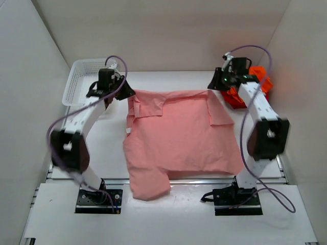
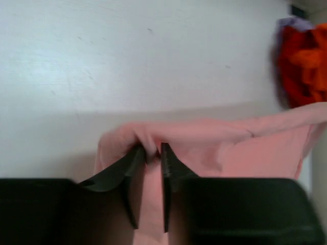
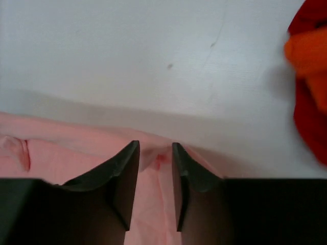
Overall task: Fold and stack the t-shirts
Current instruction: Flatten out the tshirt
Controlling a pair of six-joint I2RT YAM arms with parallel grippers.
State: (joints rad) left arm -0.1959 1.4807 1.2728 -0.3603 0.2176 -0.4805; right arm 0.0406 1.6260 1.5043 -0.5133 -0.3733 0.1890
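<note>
A salmon-pink collared t-shirt is spread over the white table, its far edge in the air and its bottom edge hanging over the near edge. My left gripper is at the shirt's far left corner, and the left wrist view shows it opening on a bunched fold of the pink cloth. My right gripper is at the far right corner. In the right wrist view a raised ridge of pink cloth shows between its opening jaws. Crumpled orange and red t-shirts lie at the far right.
A white plastic mesh basket stands at the far left, behind my left arm. The orange and red pile shows at the right edge of the left wrist view and of the right wrist view. White walls enclose the table.
</note>
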